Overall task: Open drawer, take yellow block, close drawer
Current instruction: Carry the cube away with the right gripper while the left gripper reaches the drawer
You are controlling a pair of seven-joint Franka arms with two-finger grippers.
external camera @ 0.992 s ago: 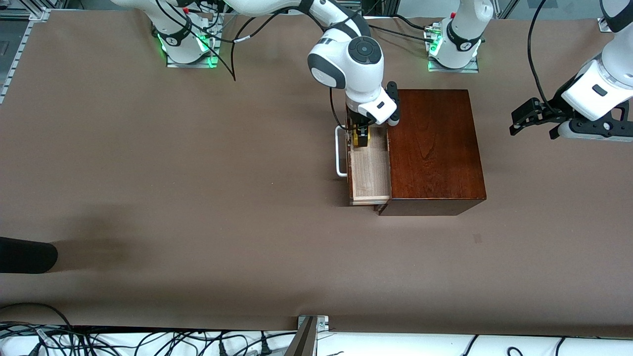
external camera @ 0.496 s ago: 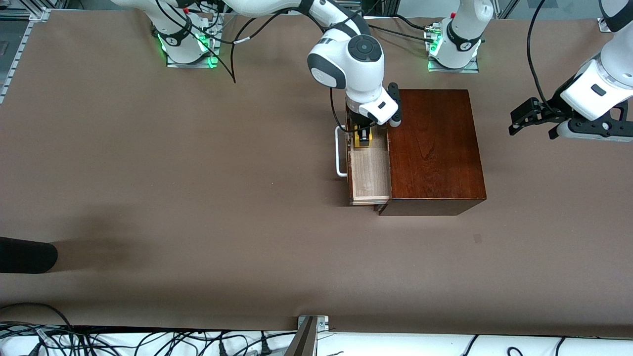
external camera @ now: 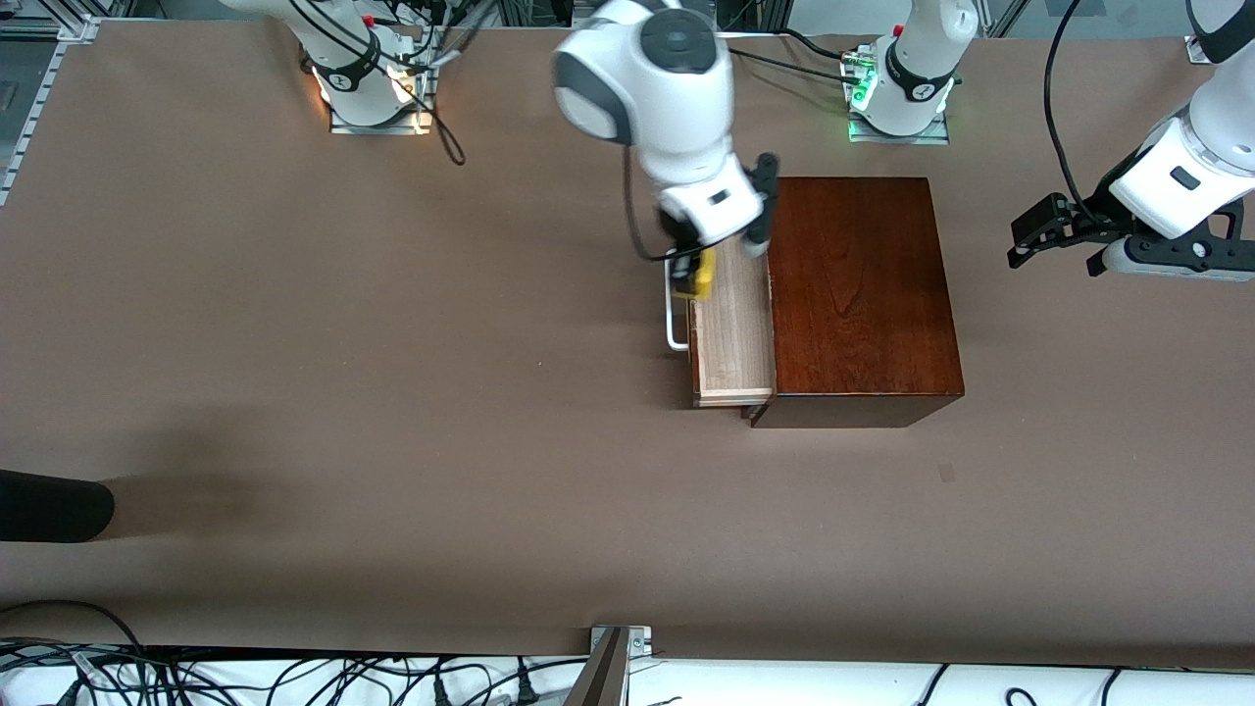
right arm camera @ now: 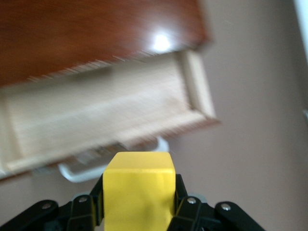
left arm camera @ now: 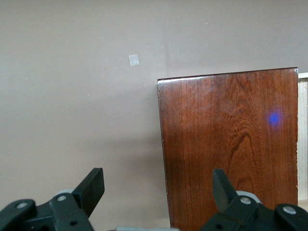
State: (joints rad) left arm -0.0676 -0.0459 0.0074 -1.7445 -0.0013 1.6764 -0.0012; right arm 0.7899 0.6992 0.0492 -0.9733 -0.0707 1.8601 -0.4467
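Yellow shows first in your front view: the yellow block [external camera: 700,274] is clamped between the fingers of the right gripper [external camera: 698,272], in the air above the handle [external camera: 673,312] end of the drawer [external camera: 732,328]. The drawer stands pulled out of the mahogany box [external camera: 861,294] toward the right arm's end of the table [external camera: 392,392], its pale tray bare. At 3 o'clock from the box you see the left gripper [external camera: 1025,240] waiting above the table, its 2 fingers spread and holding nothing.

In your left wrist view, the left gripper [left arm camera: 159,187] hangs wide apart over the box [left arm camera: 231,144] edge.

In your right wrist view, the right gripper [right arm camera: 138,202] pinches the block [right arm camera: 138,190] above the drawer [right arm camera: 101,115], with the white handle [right arm camera: 96,171] below.
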